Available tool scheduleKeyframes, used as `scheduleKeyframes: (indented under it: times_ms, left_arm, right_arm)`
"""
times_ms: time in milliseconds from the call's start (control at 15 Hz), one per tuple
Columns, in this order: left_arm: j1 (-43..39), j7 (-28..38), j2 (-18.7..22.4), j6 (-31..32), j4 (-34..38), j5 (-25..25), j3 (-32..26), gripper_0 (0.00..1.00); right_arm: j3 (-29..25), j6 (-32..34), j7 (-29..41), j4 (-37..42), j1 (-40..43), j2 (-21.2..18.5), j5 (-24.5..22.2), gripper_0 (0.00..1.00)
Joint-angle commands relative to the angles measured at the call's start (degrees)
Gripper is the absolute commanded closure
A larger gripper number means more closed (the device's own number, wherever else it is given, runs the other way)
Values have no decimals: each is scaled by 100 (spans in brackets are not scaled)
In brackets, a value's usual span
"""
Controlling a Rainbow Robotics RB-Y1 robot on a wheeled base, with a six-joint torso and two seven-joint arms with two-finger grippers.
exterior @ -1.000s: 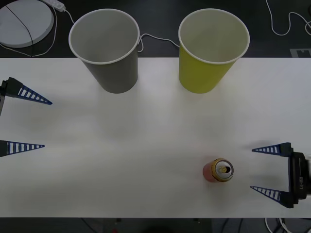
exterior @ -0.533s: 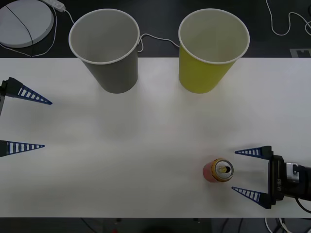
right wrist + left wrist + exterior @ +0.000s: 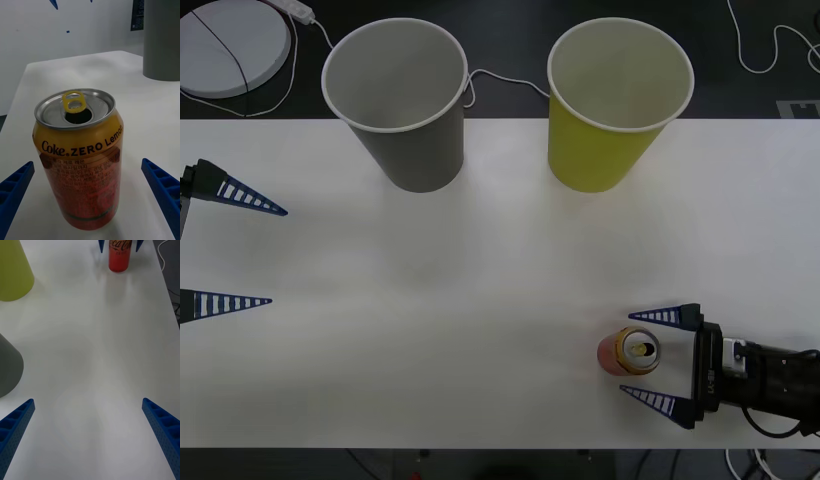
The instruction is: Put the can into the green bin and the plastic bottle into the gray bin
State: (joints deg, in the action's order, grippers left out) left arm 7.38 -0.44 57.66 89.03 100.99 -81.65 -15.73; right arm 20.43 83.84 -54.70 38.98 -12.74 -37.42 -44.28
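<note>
The can, red-orange with a gold-rimmed open top, stands upright near the table's front right edge. My right gripper is open, with one finger on each side of the can and a gap left on both sides. The gray bin and the green bin stand upright at the back, gray on the left and green on the right. Over the table's left edge my left gripper hangs open and holds nothing. The left wrist view has the can far off. The plastic bottle is out of view.
A white round disc and cables lie on the dark floor behind the table. The table's front edge runs close by the can and the right gripper.
My right gripper has moved left along the table's front, from beside the can to straddling it. The can, both bins and the left arm have stayed put.
</note>
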Motion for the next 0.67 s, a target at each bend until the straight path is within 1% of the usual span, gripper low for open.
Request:
scheduleKeyframes:
  times_ms: [67,267,533,667]
  left_arm:
    - [0,0,0,0,0,0,0,0]
    - [0,0,0,0,0,0,0,0]
    - [0,0,0,0,0,0,0,0]
    - [0,0,0,0,0,0,0,0]
  right_arm:
    - [14,-123,-59,31,-10,130,-2,0]
    - [23,-123,-102,31,-10,253,-10,0]
    - [40,-123,-164,31,-18,306,-10,1]
    - [49,-123,-173,48,-18,306,-10,97]
